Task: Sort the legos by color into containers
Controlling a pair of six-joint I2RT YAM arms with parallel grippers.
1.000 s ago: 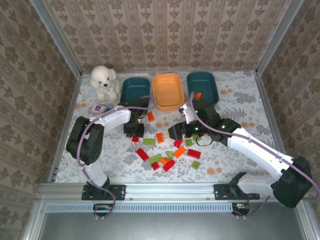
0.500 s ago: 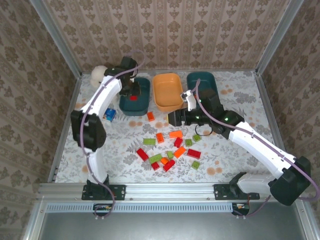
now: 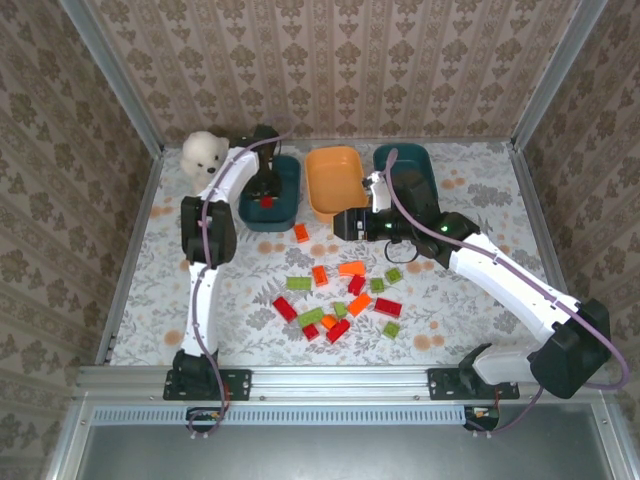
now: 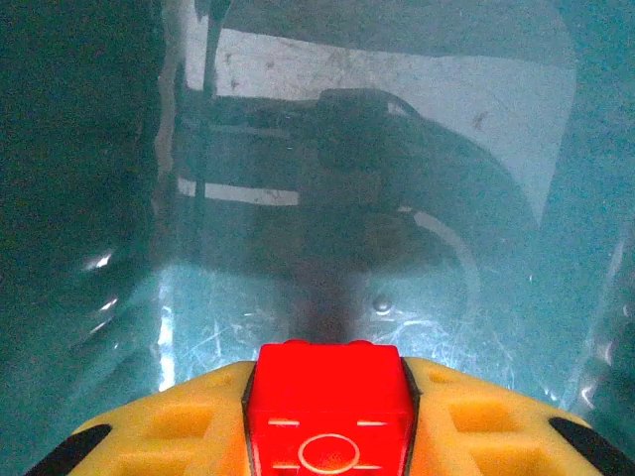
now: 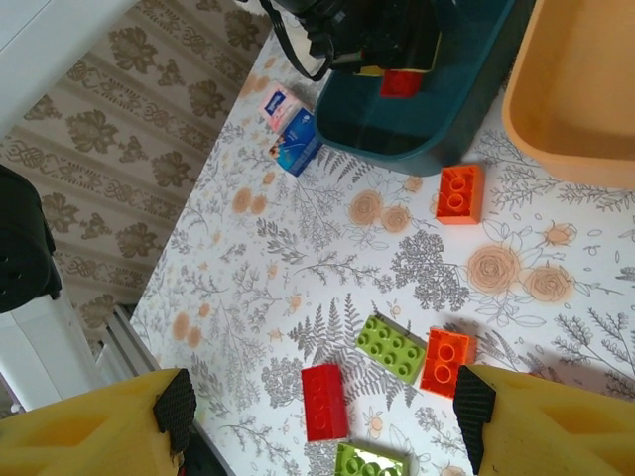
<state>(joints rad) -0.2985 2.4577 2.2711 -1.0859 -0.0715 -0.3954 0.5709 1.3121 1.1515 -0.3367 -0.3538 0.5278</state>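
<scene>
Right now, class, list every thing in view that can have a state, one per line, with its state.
left gripper, opening, letting go of the red lego, inside the left teal bin
right gripper, open, holding nothing
orange bin, upright, nothing seen inside
right teal bin, upright, partly hidden by the right arm
loose legos, scattered on the table, unsorted

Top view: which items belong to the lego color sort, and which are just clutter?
Job:
- loose bricks on the table, red, orange and green
- red brick, being let go inside the left teal bin
- orange bin
- right teal bin

Clutter:
- white plush bear
- small blue-white packet beside the left teal bin
</scene>
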